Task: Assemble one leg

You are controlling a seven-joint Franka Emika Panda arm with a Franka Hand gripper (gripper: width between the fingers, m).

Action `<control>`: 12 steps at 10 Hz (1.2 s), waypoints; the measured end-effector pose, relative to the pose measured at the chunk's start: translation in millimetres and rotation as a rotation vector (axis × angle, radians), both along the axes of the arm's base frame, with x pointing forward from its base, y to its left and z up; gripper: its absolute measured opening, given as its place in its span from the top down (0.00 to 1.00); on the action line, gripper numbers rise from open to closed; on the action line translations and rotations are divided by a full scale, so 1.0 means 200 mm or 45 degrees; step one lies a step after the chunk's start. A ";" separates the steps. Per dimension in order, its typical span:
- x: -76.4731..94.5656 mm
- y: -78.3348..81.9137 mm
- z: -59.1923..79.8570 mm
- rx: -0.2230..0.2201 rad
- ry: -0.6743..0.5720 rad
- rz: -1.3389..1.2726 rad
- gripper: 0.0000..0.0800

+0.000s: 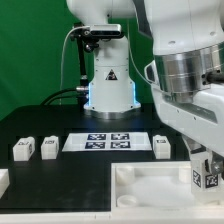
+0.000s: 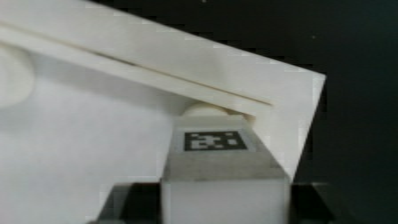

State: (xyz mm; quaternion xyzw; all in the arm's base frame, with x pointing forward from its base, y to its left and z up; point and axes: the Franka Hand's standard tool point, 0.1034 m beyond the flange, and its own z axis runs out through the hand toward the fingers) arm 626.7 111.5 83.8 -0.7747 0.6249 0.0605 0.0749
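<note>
My gripper (image 1: 204, 172) is shut on a white leg (image 1: 206, 179) with a black-and-white tag. It holds the leg upright at the exterior view's right, at a corner of the large flat white tray-like part (image 1: 150, 192). In the wrist view the leg (image 2: 221, 165) stands between my dark fingers (image 2: 143, 202), and its tagged end meets the tray part's raised rim (image 2: 160, 75) near the corner. My gripper (image 2: 222, 198) grips the leg's sides. I cannot tell whether the leg's end sits in a socket.
Three more white legs lie on the black table: two at the exterior view's left (image 1: 22, 149) (image 1: 48, 148) and one (image 1: 162, 145) right of the marker board (image 1: 108, 142). The robot base (image 1: 108, 85) stands behind. A white piece (image 1: 4, 181) lies at the left edge.
</note>
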 end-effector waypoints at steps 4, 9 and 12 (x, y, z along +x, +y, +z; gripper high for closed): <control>-0.01 0.02 -0.01 -0.012 -0.006 0.033 0.44; -0.05 0.05 -0.05 -0.068 -0.144 0.955 0.19; -0.01 -0.01 -0.03 -0.126 -0.224 1.652 0.19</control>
